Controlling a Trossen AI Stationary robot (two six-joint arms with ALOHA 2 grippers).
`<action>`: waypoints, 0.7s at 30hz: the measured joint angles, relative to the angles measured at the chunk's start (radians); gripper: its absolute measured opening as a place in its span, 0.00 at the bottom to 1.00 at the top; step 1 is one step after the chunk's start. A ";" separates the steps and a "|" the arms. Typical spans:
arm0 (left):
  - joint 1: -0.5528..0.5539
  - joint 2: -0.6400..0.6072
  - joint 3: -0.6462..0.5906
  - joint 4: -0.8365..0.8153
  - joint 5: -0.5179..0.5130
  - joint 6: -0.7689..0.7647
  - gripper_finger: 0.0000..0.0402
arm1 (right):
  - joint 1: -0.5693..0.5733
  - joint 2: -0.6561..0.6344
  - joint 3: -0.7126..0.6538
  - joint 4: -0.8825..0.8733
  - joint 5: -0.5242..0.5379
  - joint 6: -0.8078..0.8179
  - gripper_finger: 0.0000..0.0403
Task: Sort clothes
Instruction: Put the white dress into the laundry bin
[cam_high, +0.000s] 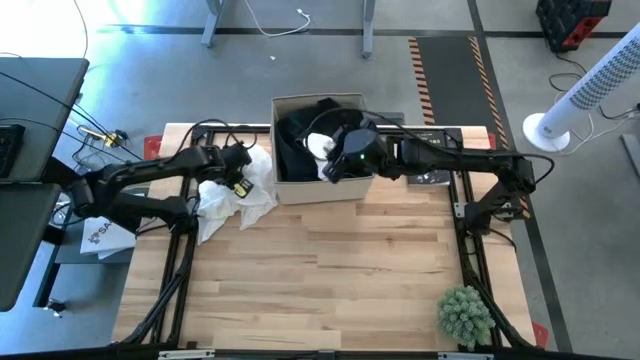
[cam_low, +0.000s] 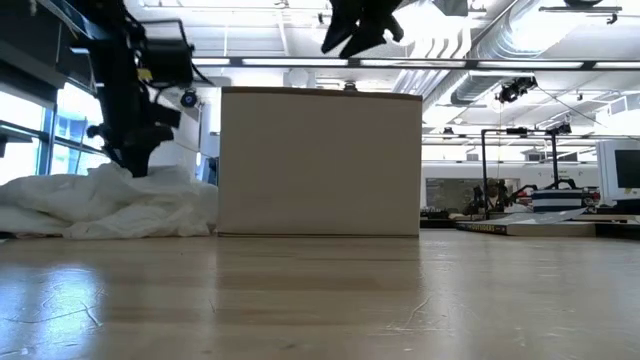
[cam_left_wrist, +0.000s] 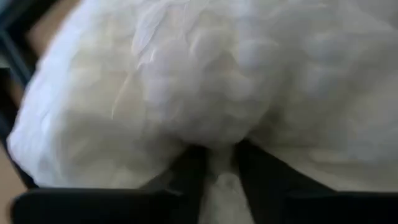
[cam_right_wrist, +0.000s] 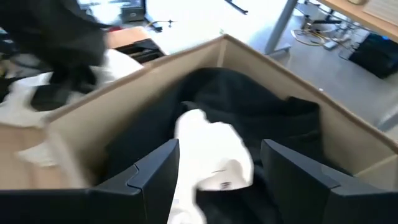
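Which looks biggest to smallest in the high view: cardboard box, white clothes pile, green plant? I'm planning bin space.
1. cardboard box
2. white clothes pile, only slightly smaller, partly hidden under the left gripper
3. green plant

White clothes (cam_high: 232, 190) heaped beside box; black clothes (cam_high: 300, 140) inside.

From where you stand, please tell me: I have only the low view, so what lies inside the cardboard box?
Observer: Black garments fill the cardboard box, and one white garment lies on top of them.
Operator: Does the right pincer hold something?
Observer: No. The right pincer is open and empty, just above that white garment.
Operator: And the left pincer?
Observer: The left pincer is down in the white pile beside the box, and it pinches a fold of that cloth.
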 joint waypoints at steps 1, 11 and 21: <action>0.008 0.019 0.000 0.002 0.013 0.009 0.18 | 0.013 0.000 0.000 -0.002 0.000 0.000 0.56; -0.061 -0.125 0.088 -0.028 0.032 0.040 0.01 | 0.235 0.000 0.000 -0.062 0.095 0.115 0.56; -0.115 -0.150 0.704 -0.007 -0.049 0.289 0.00 | 0.529 0.000 0.000 -0.117 0.489 0.191 0.56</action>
